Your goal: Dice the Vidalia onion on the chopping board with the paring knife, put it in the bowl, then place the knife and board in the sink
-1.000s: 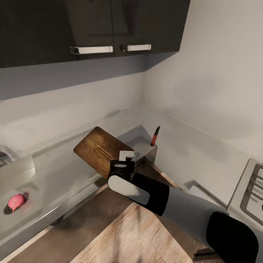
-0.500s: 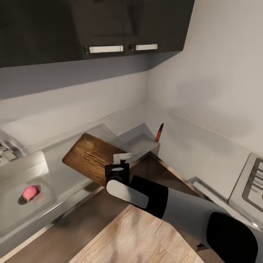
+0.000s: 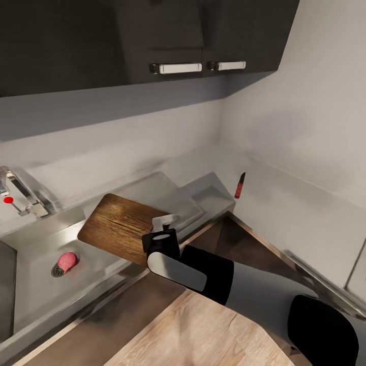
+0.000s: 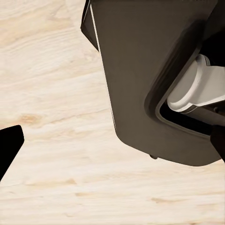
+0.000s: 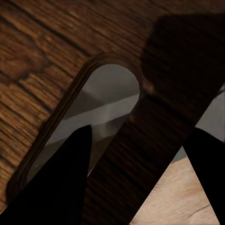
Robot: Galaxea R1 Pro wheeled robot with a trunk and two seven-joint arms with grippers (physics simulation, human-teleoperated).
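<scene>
My right gripper (image 3: pixel 163 222) is shut on the chopping board (image 3: pixel 119 226), a brown wooden board held tilted in the air over the sink's drainboard (image 3: pixel 152 187). In the right wrist view its dark fingers (image 5: pixel 61 183) pinch the strip beside the board's handle slot (image 5: pixel 101 101). The pinkish Vidalia onion (image 3: pixel 67 260) lies by the drain in the steel sink (image 3: pixel 30 290). Right of the board, a shadow lies on the grey countertop (image 3: pixel 284 203). The paring knife (image 3: pixel 239 185) lies flat, its red handle at the shadow's edge. My left gripper (image 4: pixel 112 145) is open above the wooden floor.
A chrome tap (image 3: pixel 23 190) with a red dot rises behind the sink. Dark wall cabinets (image 3: pixel 152 35) with silver handles hang above. The countertop turns a corner to the right along the pale wall. My own dark base (image 4: pixel 150 79) looms close in the left wrist view.
The head view has swung left, bringing the tap and more of the sink in. My right arm has carried the board left, away from the knife and closer to the onion.
</scene>
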